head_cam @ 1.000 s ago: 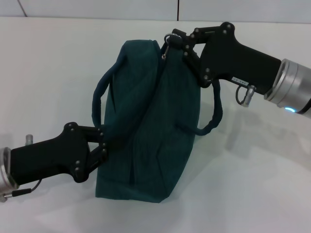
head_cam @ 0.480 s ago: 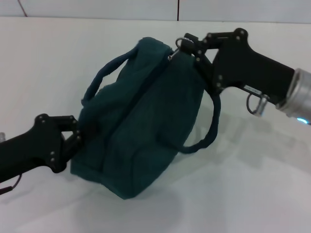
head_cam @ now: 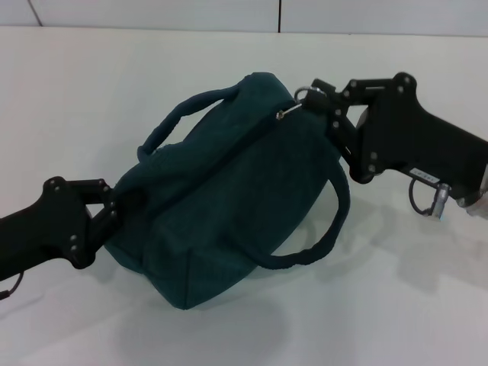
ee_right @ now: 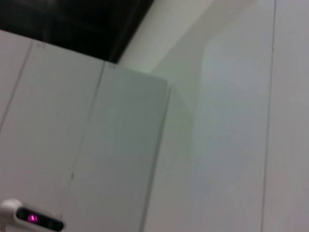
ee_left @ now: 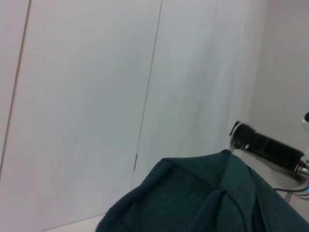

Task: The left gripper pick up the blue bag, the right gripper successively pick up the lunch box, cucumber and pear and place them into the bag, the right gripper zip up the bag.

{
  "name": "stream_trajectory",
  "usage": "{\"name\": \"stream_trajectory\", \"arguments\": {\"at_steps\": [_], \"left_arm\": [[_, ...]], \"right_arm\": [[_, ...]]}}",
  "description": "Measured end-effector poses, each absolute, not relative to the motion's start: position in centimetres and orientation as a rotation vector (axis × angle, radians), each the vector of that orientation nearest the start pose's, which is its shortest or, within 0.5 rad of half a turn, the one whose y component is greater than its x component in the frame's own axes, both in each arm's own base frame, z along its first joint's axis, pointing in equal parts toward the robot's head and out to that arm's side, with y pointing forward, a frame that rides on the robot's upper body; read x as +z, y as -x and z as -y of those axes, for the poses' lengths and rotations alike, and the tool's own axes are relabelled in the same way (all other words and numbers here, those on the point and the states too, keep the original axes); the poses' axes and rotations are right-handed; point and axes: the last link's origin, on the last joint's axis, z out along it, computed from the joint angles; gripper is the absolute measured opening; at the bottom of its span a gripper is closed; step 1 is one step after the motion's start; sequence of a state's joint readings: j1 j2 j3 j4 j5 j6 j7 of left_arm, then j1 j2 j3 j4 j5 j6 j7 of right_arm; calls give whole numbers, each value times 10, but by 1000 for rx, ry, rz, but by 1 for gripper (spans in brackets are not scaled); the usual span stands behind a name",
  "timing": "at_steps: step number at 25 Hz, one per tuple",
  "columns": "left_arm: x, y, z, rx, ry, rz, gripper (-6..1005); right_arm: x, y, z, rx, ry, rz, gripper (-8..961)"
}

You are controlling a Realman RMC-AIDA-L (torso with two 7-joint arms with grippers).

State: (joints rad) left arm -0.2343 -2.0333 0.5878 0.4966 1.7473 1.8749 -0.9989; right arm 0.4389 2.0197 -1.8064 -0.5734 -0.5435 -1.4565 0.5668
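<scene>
**Zip nearly drawn home, bag pinned at both ends**

The right pincer (head_cam: 319, 101) is pinching the metal ring pull (head_cam: 303, 94) at the far end of the blue bag (head_cam: 229, 194), its jaws pressed together on the ring just beside the bag's top corner. From there the zipper line runs diagonally down the bag's ridge and looks shut along what can be seen of it, so I judge the zipping step to be at or close to its end. The left pincer (head_cam: 109, 213) is at the opposite, nearer end, pressed together on a fold of the bag's fabric and bracing it against the pull.

The bag is held upright between the two arms; one loop handle (head_cam: 183, 118) arches above it, the other droops toward the right arm. The lunch box, cucumber and pear are not in sight; presumably they are inside, though the closed fabric hides that.

To finish well, the pull should run straight along the zipper's line, not upward, with the left pincer holding firm so the fabric stays taut. Too hard a tug could drag the bag or slip the ring. The right wrist view shows mostly wall; the left wrist view shows bag fabric and the far arm.
</scene>
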Motion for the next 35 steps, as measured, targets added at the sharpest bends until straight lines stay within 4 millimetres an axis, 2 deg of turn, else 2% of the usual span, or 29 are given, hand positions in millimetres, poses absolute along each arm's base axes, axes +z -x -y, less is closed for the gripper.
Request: {"name": "stream_trajectory", "arguments": {"at_steps": [5, 21, 29, 35], "left_arm": [[32, 315, -224, -1108, 2481, 452, 54], [28, 313, -222, -1097, 2538, 458, 54], [28, 308, -228, -1134, 2517, 453, 54], [39, 303, -238, -1210, 2430, 475, 67]], "right_arm": [[-38, -185, -312, 1261, 2351, 114, 11], [-38, -196, -339, 1074, 2292, 80, 11], [-39, -192, -332, 1128, 2306, 104, 11], [-41, -191, -324, 1160, 2323, 116, 10]]}}
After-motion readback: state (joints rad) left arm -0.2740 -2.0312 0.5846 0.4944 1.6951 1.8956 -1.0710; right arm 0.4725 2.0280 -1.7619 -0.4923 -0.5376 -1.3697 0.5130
